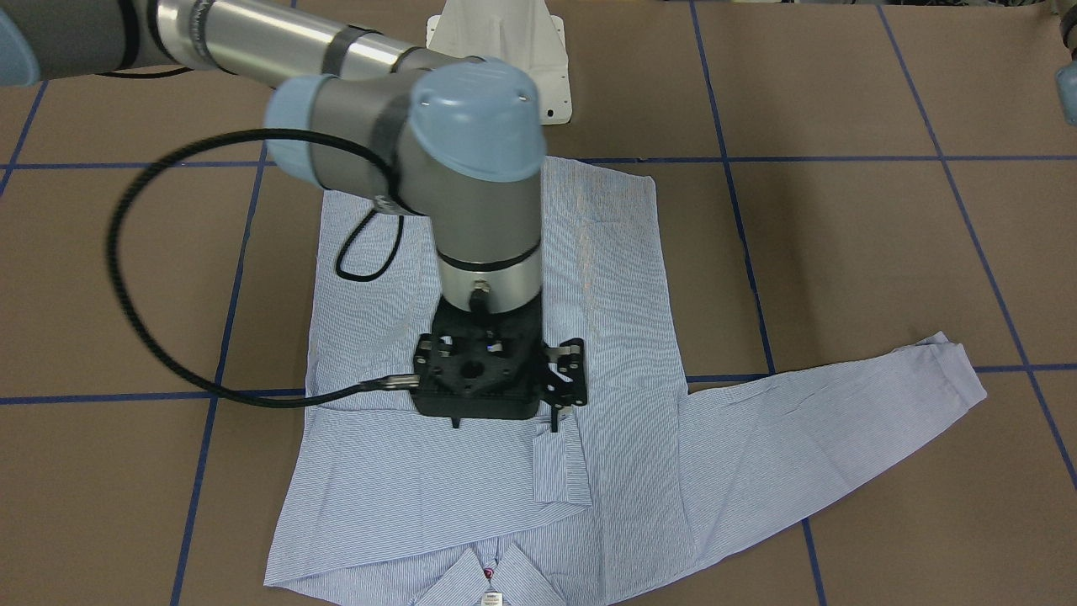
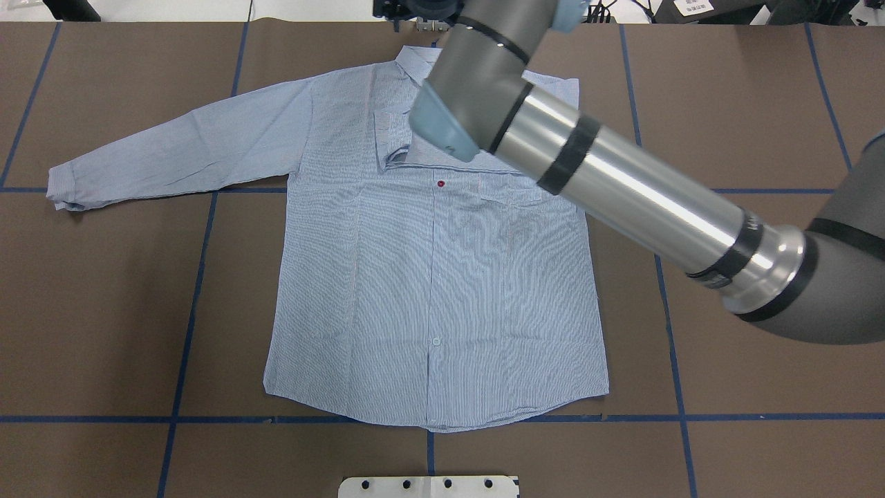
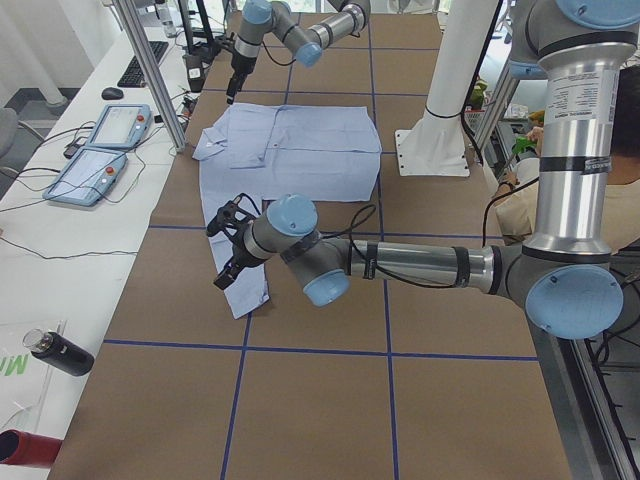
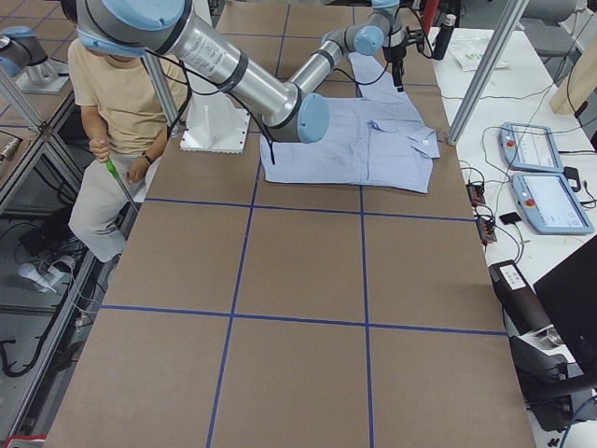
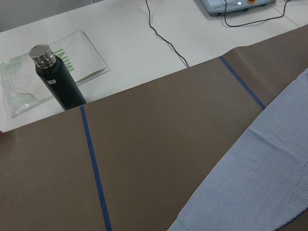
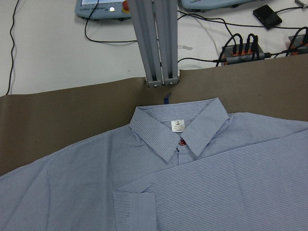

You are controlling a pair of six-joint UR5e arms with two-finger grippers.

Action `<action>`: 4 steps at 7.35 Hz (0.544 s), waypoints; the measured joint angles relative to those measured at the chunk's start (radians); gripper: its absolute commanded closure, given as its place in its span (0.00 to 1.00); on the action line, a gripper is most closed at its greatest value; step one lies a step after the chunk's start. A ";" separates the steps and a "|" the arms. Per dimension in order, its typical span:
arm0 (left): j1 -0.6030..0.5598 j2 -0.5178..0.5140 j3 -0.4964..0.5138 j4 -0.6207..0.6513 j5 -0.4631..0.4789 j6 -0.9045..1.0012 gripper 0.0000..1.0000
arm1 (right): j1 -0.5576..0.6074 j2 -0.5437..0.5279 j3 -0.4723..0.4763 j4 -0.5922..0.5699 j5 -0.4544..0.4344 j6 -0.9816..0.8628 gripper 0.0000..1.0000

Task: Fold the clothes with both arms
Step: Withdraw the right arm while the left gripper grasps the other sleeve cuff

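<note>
The pinstriped shirt (image 2: 429, 277) lies flat and front-up on the brown table, collar (image 6: 178, 130) on the far side from the robot. One sleeve is folded across the chest, and its cuff (image 1: 559, 467) rests near the placket. The other sleeve (image 2: 173, 152) stretches straight out. My right gripper (image 1: 505, 419) hovers open over the upper chest beside that cuff, holding nothing. The left gripper (image 3: 222, 255) hangs over the outstretched sleeve's cuff end. It shows only in the exterior left view, so I cannot tell whether it is open or closed. The left wrist view shows the sleeve (image 5: 260, 183).
The white pedestal (image 1: 496, 42) stands at the robot's edge of the table. A dark bottle (image 5: 55, 79) and teach pendants (image 3: 100, 150) sit on the side bench beyond the far edge. An aluminium post (image 6: 156, 43) rises behind the collar. A person (image 4: 121, 112) stands by the robot.
</note>
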 measured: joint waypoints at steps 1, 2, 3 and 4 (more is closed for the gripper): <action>0.071 0.001 0.049 -0.101 0.061 -0.138 0.00 | 0.074 -0.121 0.166 -0.084 0.080 -0.123 0.01; 0.140 0.001 0.112 -0.218 0.131 -0.282 0.00 | 0.158 -0.236 0.296 -0.140 0.164 -0.261 0.01; 0.202 -0.001 0.179 -0.329 0.195 -0.425 0.01 | 0.253 -0.340 0.383 -0.169 0.256 -0.401 0.01; 0.264 -0.002 0.222 -0.396 0.260 -0.542 0.01 | 0.345 -0.428 0.429 -0.179 0.334 -0.544 0.01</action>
